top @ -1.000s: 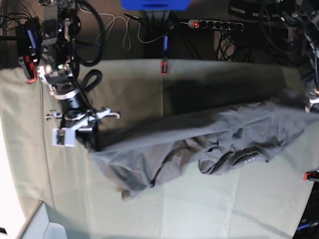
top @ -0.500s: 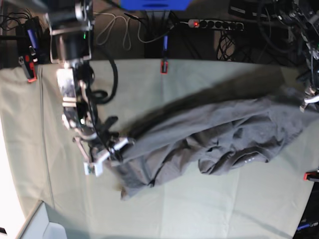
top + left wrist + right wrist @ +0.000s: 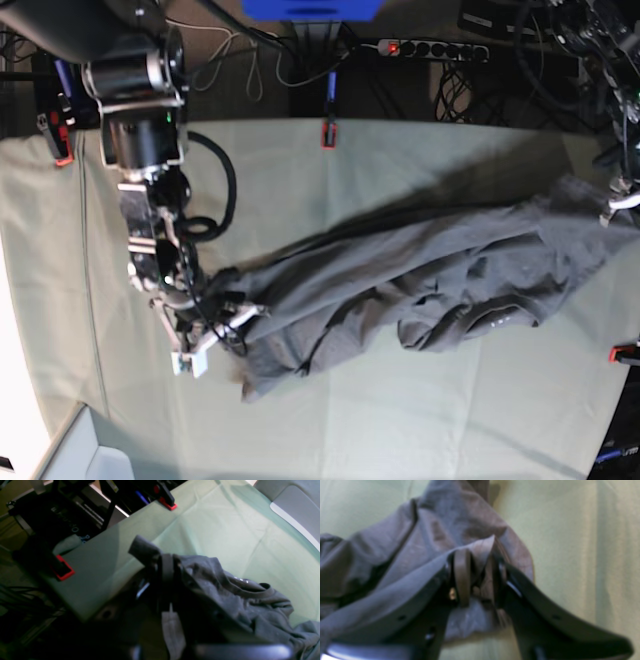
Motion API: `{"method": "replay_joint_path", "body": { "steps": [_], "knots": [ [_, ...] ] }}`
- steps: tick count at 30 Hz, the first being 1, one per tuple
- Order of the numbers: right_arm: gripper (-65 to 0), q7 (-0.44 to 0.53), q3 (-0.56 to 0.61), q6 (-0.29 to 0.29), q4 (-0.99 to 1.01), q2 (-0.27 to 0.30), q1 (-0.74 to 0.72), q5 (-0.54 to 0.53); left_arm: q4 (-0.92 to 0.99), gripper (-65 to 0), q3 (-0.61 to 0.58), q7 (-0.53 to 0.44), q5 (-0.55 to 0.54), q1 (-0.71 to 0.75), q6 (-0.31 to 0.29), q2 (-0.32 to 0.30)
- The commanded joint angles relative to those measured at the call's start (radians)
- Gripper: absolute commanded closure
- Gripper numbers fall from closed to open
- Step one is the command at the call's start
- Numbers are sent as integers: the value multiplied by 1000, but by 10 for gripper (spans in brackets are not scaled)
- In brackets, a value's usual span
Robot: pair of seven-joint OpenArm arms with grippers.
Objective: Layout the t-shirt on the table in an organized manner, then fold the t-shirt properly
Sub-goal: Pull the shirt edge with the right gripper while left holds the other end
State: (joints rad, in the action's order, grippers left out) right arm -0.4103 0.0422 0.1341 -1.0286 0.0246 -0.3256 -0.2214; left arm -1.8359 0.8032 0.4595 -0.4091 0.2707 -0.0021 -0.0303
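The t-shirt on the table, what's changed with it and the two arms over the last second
The right gripper swung down and toward the shirt's middle, dragging its end of the t-shirt along, so the once stretched cloth now lies bunched and slack. Its jaws have begun to part, though cloth still sits between them. The left gripper stayed shut on the other end at the table edge, and the collar stayed where it was.

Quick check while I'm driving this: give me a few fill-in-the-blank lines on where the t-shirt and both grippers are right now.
1. The t-shirt lies ____ across the table, not flat.
2. The left gripper is shut on the shirt near the table's ____ clamp.
3. The right gripper has its fingers at the shirt's ____, cloth between them.
4. The collar opening faces the table's ____ edge in the base view.

Missing words: bunched; red; edge; bottom
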Motion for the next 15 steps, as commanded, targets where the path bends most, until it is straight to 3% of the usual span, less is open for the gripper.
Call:
{"method": "replay_joint_path", "body": {
  "steps": [1,6,15],
  "knots": [
    [-181,17,-3,9,-63,4,-2,-8,-17,-1,3,-29,-1,-3,-2,-12],
    [-226,18,-6,8,-215,13,122,-8,-17,-1,5,-29,-4,-3,-2,-10],
    [-300,20,-5,8,-164,13,159,-8,-2,-1,5,-32,-11,-4,-2,-10]
  ]
}}
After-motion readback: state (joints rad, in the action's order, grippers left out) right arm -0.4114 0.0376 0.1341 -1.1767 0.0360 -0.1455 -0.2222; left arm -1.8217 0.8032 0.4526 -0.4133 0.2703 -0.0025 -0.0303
